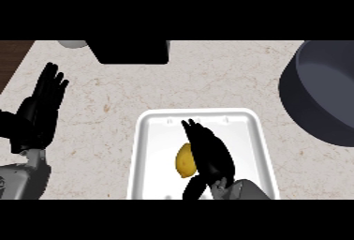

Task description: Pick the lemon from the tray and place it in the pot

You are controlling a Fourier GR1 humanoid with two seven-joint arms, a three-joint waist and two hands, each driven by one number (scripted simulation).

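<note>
A yellow lemon (184,161) lies in the white tray (153,154) at the lower middle of the counter. My right hand (210,152) is over the tray with straight fingers pointing away from me, lying along the lemon's right side and hiding part of it. Its thumb hangs low near the tray's front. The dark grey pot (323,93) stands at the right edge, partly cut off by the view. My left hand (40,108) rests open at the left, fingers up, away from the tray.
A black box-like object (131,50) stands at the counter's far edge, with a pale round thing (72,44) beside it. Dark wood shows at the far left corner (14,51). Bare speckled counter (266,79) lies between tray and pot.
</note>
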